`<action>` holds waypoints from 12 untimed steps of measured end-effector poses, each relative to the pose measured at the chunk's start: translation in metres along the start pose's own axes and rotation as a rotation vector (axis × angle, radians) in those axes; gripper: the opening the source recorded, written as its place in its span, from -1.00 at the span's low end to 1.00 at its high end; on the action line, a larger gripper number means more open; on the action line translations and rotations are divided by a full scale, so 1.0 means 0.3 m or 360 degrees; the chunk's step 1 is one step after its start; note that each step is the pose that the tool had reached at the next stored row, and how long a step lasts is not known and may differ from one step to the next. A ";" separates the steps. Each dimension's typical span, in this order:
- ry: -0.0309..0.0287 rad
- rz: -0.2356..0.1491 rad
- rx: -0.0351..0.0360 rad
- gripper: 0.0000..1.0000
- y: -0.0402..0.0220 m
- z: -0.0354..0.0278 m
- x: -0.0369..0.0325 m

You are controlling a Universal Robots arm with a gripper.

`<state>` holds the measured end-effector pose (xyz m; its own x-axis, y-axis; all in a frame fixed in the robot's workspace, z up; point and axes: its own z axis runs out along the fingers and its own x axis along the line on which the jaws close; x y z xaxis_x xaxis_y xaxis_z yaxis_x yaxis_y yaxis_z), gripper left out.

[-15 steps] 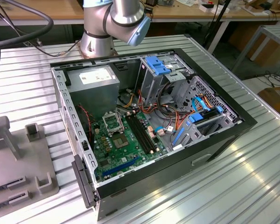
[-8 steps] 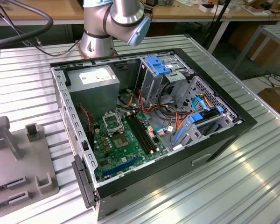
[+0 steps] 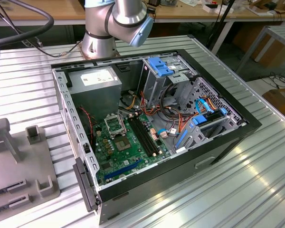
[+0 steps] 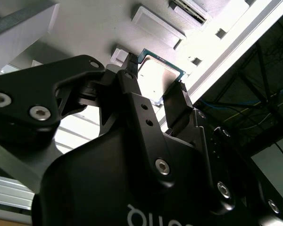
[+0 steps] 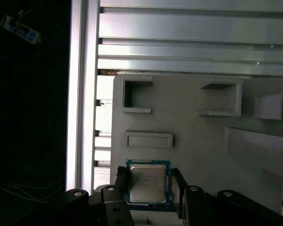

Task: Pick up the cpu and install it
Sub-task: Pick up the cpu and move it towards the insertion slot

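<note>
Pinching cpu point(image 5: 147, 184) w/ hand point(image 5: 149, 173) (at grey fixture point(image 5: 193, 141)).

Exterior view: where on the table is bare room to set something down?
Bare table on the exterior view's right of the computer case; a strip between case and grey fixture. Inside the case is crowded.

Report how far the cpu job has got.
Done: the pincer is shut on the cpu, over the grey tray. In hand: the pickup; whether the cpu is lifted clear cannot be told. Left: the install; the socket in the case looks empty.
</note>
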<state>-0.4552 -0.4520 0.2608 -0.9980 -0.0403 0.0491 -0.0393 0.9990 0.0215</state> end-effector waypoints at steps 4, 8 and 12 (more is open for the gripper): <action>0.00000 0.0000 0.0000 -0.06 0.000 0.000 0.000; 0.00006 0.0000 0.0000 -0.06 0.000 -0.005 0.000; 0.00004 0.0000 0.0000 -0.06 0.001 -0.020 0.001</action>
<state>-0.4552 -0.4520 0.2667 -0.9980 -0.0403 0.0494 -0.0392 0.9990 0.0215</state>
